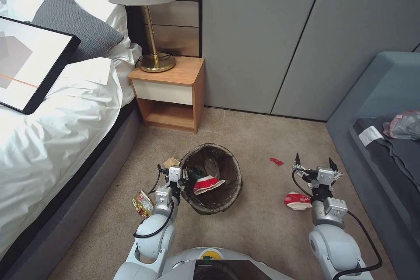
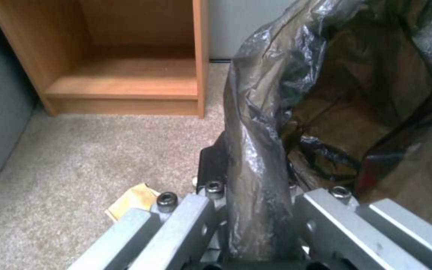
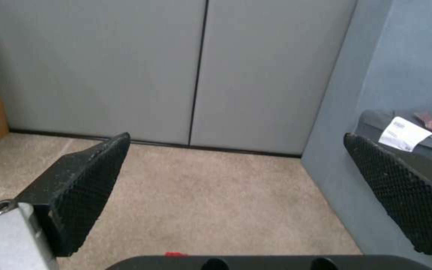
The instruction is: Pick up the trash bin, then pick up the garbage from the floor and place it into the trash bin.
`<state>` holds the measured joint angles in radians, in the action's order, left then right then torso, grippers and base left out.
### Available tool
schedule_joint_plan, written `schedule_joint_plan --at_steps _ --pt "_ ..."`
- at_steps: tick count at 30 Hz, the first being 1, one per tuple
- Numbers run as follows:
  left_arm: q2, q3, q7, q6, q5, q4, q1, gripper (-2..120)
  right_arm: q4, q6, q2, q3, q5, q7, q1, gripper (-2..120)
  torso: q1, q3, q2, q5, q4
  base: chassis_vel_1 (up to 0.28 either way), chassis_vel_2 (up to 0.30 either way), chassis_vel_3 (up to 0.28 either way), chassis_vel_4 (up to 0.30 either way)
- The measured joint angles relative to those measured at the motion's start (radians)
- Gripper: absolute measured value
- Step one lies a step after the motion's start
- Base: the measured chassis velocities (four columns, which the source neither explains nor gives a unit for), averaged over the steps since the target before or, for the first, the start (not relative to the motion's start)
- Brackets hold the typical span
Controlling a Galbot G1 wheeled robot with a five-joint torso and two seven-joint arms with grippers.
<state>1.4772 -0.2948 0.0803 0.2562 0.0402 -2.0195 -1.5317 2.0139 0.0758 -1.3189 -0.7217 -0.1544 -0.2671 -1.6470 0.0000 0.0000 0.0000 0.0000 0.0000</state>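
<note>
Carpet [image 1: 258,223] is the ground for all things in this corner. Farthest to the left lies a yellow snack wrapper [image 1: 142,204], beside the left arm and behind its fingers. A brown paper scrap [image 1: 171,162] lies just ahead of the fingers on their left side; the left wrist view shows it also [image 2: 133,198]. The left gripper [image 1: 183,178] is closed on the rim of the trash bin [image 1: 216,201], and in the left wrist view the dark bag liner [image 2: 261,150] passes between the two fingers [image 2: 211,165]. Inside the bin, just to the right of these fingers, rests a crushed red-and-white cup [image 1: 208,184]. Further right, a small red scrap [image 1: 276,161] lies on the carpet, ahead and left of the right gripper [image 1: 314,162]. This gripper holds nothing and its fingers [image 3: 83,187] stand wide apart over bare carpet. A second crushed cup [image 1: 297,200] lies behind these fingers, close beside the right wrist.
</note>
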Motion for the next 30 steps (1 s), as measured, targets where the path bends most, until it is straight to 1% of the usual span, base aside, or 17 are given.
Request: schedule_joint_plan --at_steps 5,6,8,9,11,13,15,16,17,18,19,20,21,23,24,27,30 --pt "0.000 0.000 0.000 0.000 0.000 0.000 0.000 0 0.000 -0.018 0.002 0.001 -0.012 -0.004 0.000 100 0.000 0.000 0.000 0.0000 0.0000 0.000 0.000 0.000 0.000" --pt "0.000 0.000 0.000 0.000 0.000 0.000 0.000 0 -0.007 -0.044 0.003 0.007 -0.038 -0.011 -0.001 100 0.000 0.000 0.000 -0.0004 0.0001 0.000 0.000 0.000 0.000" --pt "0.000 0.000 0.000 0.000 0.000 0.000 0.000 0 -0.033 -0.119 0.007 0.025 -0.109 -0.029 -0.008 100 0.000 0.000 0.000 0.0002 0.0000 0.000 0.000 0.000 0.000" --pt "0.000 0.000 0.000 0.000 0.000 0.000 0.000 0 -0.033 -0.119 0.007 0.025 -0.109 -0.029 -0.008 100 0.000 0.000 0.000 0.0002 0.0000 0.000 0.000 0.000 0.000" --pt "0.000 0.000 0.000 0.000 0.000 0.000 0.000 0 -0.055 -0.181 0.011 0.040 -0.168 -0.044 -0.013 100 0.000 0.000 0.000 -0.0001 0.0000 0.000 0.000 0.000 0.000" --pt "0.000 0.000 0.000 0.000 0.000 0.000 0.000 0 -0.093 -0.270 0.016 0.070 -0.247 -0.065 -0.025 100 0.000 0.000 0.000 -0.0004 0.0001 0.000 0.000 0.000 0.000" --pt "0.000 0.000 0.000 0.000 0.000 0.000 0.000 0 -0.114 -0.287 0.017 0.091 -0.251 -0.067 -0.034 100 0.000 0.000 0.000 -0.0008 0.0003 0.000 0.000 0.000 0.000" --pt "0.000 0.000 0.000 0.000 0.000 0.000 0.000 0 -0.139 -0.301 0.016 0.117 -0.247 -0.057 -0.048 100 0.000 0.000 0.000 0.0007 -0.0003 0.000 0.000 0.000 0.000" --pt "0.000 0.000 0.000 0.000 0.000 0.000 0.000 0 -0.152 -0.300 0.016 0.126 -0.226 -0.045 -0.052 100 0.000 0.000 0.000 0.0013 -0.0008 0.000 0.000 0.000 0.000" --pt "0.000 0.000 0.000 0.000 0.000 0.000 0.000 0 -0.152 -0.300 0.016 0.126 -0.226 -0.045 -0.052 100 0.000 0.000 0.000 0.0013 -0.0008 0.000 0.000 0.000 0.000" --pt "0.000 0.000 0.000 0.000 0.000 0.000 0.000 0 -0.157 -0.296 0.017 0.128 -0.209 -0.039 -0.052 100 0.000 0.000 0.000 -0.0004 0.0002 0.000 0.000 0.000 0.000" --pt "0.000 0.001 0.000 0.000 0.000 0.000 0.000 0 -0.161 -0.291 0.019 0.133 -0.190 -0.032 -0.054 100 0.000 0.000 0.000 -0.0015 0.0001 0.000 0.000 0.000 0.000" --pt "0.000 0.002 0.000 0.000 0.000 0.000 0.000 0 -0.164 -0.290 0.019 0.137 -0.176 -0.027 -0.058 100 0.000 0.000 0.000 0.0007 0.0001 0.000 0.000 0.000 0.000" --pt "0.000 0.000 0.000 0.000 0.000 0.000 0.000 0 -0.165 -0.287 0.019 0.137 -0.165 -0.023 -0.061 100 0.000 0.000 0.000 0.0009 0.0000 0.000 0.000 0.000 0.000" --pt "0.000 0.000 0.000 0.000 0.000 0.000 0.000 0 -0.164 -0.285 0.020 0.137 -0.155 -0.024 -0.065 100 0.000 0.000 0.000 -0.0006 0.0002 0.000 0.000 0.000 0.000" --pt "0.000 0.000 0.000 0.000 0.000 0.000 0.000 0 -0.163 -0.277 0.020 0.136 -0.143 -0.021 -0.071 100 0.000 0.000 0.000 0.0002 -0.0001 0.000 0.000 0.000 0.000" --pt "0.000 0.000 0.000 0.000 0.000 0.000 0.000 0 -0.173 -0.265 0.021 0.124 -0.136 -0.021 -0.067 100 0.000 0.000 0.000 -0.0001 0.0000 0.000 0.000 0.000 0.000"
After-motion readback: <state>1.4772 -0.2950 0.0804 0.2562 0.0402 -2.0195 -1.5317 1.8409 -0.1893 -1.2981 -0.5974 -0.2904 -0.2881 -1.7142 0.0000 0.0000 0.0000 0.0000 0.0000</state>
